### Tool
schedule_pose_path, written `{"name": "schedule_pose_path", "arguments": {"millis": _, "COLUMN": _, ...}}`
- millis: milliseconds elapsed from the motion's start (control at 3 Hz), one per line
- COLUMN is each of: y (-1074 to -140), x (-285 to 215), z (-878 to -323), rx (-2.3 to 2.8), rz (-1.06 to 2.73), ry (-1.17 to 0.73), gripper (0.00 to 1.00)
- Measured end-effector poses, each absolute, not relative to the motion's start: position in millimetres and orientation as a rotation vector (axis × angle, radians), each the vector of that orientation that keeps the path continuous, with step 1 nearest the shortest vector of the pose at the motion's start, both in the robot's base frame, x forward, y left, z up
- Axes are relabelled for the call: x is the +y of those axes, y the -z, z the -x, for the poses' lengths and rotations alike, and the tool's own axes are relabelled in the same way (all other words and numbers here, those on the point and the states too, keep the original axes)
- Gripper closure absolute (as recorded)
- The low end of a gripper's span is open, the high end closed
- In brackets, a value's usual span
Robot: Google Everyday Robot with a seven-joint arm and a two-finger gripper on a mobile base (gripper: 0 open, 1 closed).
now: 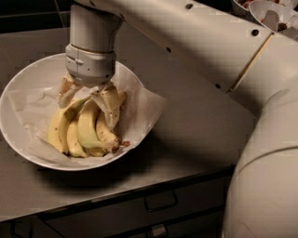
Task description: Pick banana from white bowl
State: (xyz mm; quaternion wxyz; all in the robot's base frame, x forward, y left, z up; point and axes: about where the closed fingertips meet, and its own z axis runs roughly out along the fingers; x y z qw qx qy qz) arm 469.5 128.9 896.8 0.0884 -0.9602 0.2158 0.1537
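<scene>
The banana (84, 132) is a bunch of yellow, partly greenish bananas lying in the white bowl (18, 135), which is lined with crumpled white paper. The brown stem end points toward the bowl's front right. My gripper (88, 97) comes straight down from above and sits over the upper end of the bunch, low inside the bowl and touching the bananas. The grey wrist above it hides the back part of the bowl. The bananas rest on the paper.
The bowl stands on a grey counter (195, 130) near its front edge, with drawers (160, 202) below. My large white arm (260, 139) fills the right side. Two smaller white bowls with reddish contents (274, 14) stand at the back right.
</scene>
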Motion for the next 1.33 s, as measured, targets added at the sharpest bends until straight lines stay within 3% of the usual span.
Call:
{"name": "schedule_pose_path", "arguments": {"millis": 333, "y": -896.8, "x": 129.0, "z": -469.5, "rx": 0.642, "rz": 2.857, "ry": -0.457, "gripper": 0.4}}
{"name": "schedule_pose_path", "arguments": {"millis": 1333, "y": -895.3, "x": 145.3, "z": -483.7, "rx": 0.693, "rz": 2.847, "ry": -0.436, "gripper": 0.42}}
